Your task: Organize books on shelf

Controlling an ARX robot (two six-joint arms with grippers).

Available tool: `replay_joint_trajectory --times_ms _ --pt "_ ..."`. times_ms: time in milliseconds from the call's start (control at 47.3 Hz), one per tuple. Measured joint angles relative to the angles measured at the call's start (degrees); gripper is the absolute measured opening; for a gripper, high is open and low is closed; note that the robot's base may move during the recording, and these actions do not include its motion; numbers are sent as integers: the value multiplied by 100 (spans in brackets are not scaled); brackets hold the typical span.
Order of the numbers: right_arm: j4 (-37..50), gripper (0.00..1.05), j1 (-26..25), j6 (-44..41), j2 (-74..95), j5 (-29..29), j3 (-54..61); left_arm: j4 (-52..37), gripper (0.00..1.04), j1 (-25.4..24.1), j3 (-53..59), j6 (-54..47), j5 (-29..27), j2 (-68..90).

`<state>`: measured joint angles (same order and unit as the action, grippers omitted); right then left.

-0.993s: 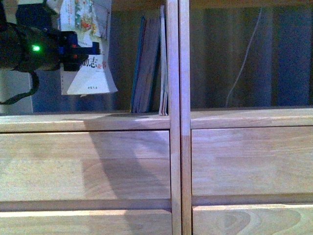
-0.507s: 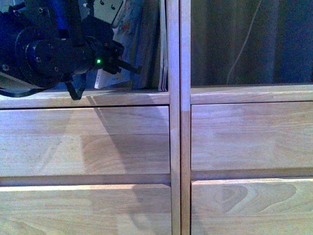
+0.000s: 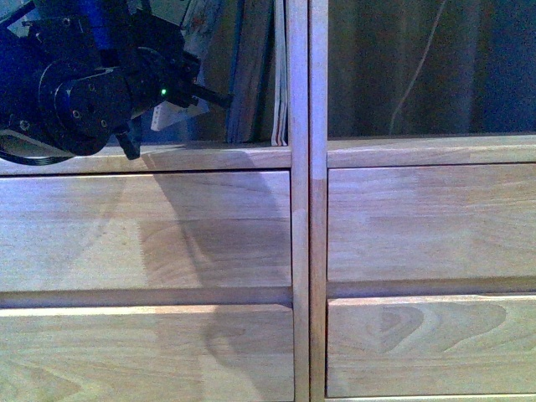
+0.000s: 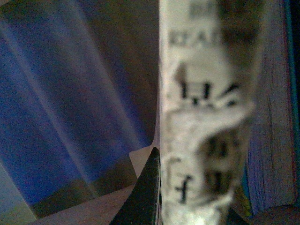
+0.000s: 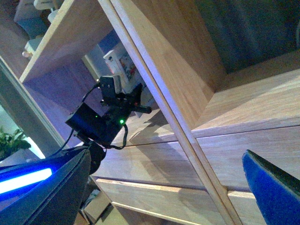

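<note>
Left wrist view has the left gripper (image 4: 192,206) clamped on the white book (image 4: 206,93), one dark finger (image 4: 149,187) flat against its side, the printed cover filling the lens; tan page edges of the standing books (image 4: 267,154) sit just beside it. Over the last second I have carried it from the left end of the ledge (image 3: 209,157) toward that row, which stands against the right upright (image 3: 299,100) of this shelf (image 3: 167,226) column; front view shows it near the ledge, not yet released, so I judge the slot-in is close and alignment matters now. My right gripper (image 5: 166,154) hangs wide and empty, well apart.
</note>
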<state>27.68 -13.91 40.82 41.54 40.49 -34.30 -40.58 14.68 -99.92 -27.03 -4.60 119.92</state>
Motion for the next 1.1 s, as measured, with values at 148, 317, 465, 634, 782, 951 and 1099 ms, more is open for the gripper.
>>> replay_joint_trajectory --times_ms 148,317,465,634,782,951,1099 --pt "0 98 0 0 0 2 0 125 7 -39 0 260 -326 2" --pt "0 98 0 0 0 2 0 -77 7 -190 0 496 -662 26" --pt "0 98 0 0 0 0 0 -181 7 -374 -2 767 -1060 33" --pt "0 98 0 -2 0 2 0 149 7 -422 -15 929 -769 107" --pt "0 98 0 -2 0 2 0 354 7 -109 -15 922 -533 107" --pt "0 98 0 -2 0 0 0 721 7 114 -122 925 -518 105" --pt "0 98 0 -2 0 2 0 876 7 118 -190 1021 -507 94"
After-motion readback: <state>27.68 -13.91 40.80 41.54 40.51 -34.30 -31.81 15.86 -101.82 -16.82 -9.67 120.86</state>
